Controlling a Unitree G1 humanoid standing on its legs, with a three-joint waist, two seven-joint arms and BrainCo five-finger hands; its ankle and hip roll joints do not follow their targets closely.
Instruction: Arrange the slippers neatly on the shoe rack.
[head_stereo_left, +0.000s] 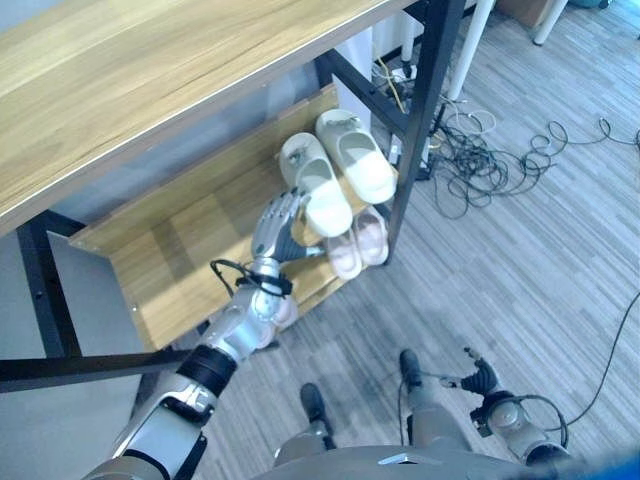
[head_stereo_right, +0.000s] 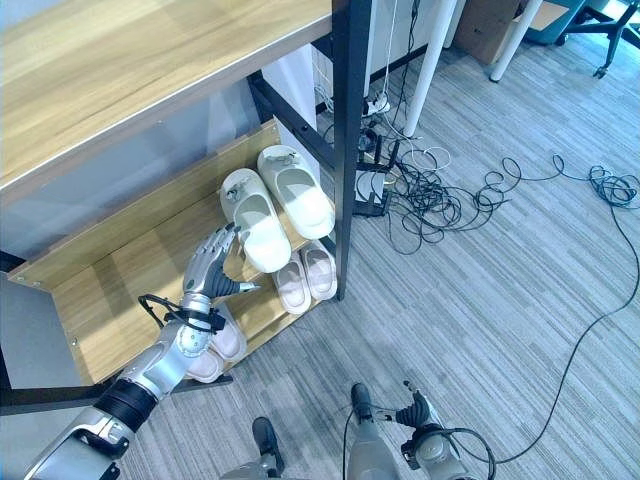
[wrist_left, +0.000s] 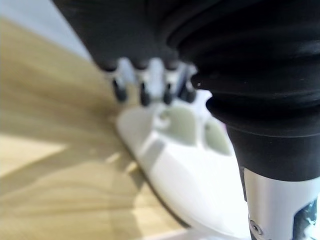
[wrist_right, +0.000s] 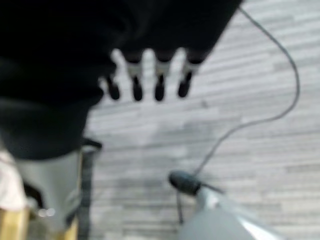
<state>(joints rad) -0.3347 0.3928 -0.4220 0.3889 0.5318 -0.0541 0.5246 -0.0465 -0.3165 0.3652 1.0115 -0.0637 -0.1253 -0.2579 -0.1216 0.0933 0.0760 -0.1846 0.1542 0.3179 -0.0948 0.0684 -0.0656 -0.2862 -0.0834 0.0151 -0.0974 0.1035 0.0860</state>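
The left hand (head_stereo_right: 208, 268), fingers (wrist_left: 145, 92) straight and released, rests beside the near cream slipper (head_stereo_right: 255, 222) on the shoe rack shelf (head_stereo_right: 120, 270), its long axis running just past the fingertips toward the rack's back.

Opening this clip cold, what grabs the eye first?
The left hand, fingers straight, reaches onto the lower wooden shelf beside a pair of cream slippers set side by side near the black post. A smaller pink pair sits on the shelf below, and a tangle of cables sprawls on the grey floor past the rack.
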